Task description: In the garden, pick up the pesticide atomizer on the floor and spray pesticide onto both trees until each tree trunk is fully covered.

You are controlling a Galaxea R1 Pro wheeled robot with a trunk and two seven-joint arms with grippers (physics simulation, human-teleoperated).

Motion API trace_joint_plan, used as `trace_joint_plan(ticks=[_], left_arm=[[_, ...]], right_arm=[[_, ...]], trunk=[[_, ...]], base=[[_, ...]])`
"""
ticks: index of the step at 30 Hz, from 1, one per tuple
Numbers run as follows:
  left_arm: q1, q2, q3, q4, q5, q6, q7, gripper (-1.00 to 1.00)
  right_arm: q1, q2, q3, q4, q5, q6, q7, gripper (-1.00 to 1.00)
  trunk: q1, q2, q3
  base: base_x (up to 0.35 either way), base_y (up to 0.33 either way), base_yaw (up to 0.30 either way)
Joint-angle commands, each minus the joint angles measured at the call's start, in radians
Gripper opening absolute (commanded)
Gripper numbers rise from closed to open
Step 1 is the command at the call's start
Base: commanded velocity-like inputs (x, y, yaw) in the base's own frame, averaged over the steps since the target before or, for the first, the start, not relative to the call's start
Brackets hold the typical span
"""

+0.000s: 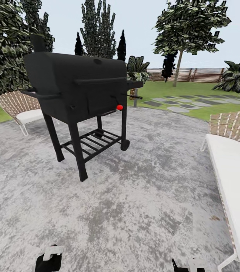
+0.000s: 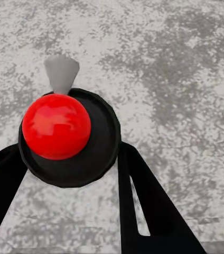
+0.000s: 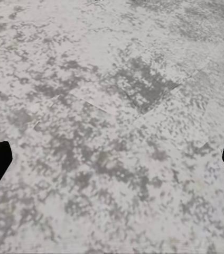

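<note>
The pesticide atomizer (image 2: 64, 135) has a round black body, a glossy red ball top and a grey nozzle. It sits between the two black fingers of my left gripper (image 2: 70, 156), which press its sides; the gripper is shut on it above the mottled grey floor (image 2: 170, 63). My left gripper (image 1: 48, 261) and right gripper (image 1: 189, 266) hang low at the near edge of the head view. My right gripper (image 3: 112, 159) is open over bare floor (image 3: 117, 106). One tree (image 1: 189, 26) with a slim beige trunk (image 1: 178, 70) stands far off on the lawn at the right.
A black barbecue grill (image 1: 78, 87) on legs stands ahead at centre-left. A wicker chair (image 1: 19, 107) sits behind it. A white-cushioned wicker bench (image 1: 235, 177) lines the right side. Stepping stones (image 1: 188, 102), a short palm (image 1: 138, 70), dark conifers (image 1: 97, 28) and a wooden fence (image 1: 195, 74) lie beyond.
</note>
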Motion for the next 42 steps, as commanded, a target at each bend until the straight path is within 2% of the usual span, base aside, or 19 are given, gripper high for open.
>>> trace_joint_plan(ticks=[1,42], left_arm=[[0.000,-0.001,0.008,0.000,-0.002,-0.002,-0.009,-1.00],[0.000,-0.001,0.008,0.000,-0.001,-0.002,-0.009,-1.00]], right_arm=[[-0.001,0.000,0.000,0.001,0.000,-0.003,0.000,1.00],[-0.001,0.000,0.000,0.001,0.000,-0.003,0.000,1.00]], trunk=[[0.000,0.000,-0.001],[0.000,0.000,-0.001]], base=[[0.285,0.031,-0.263],[0.289,0.002,-0.263]])
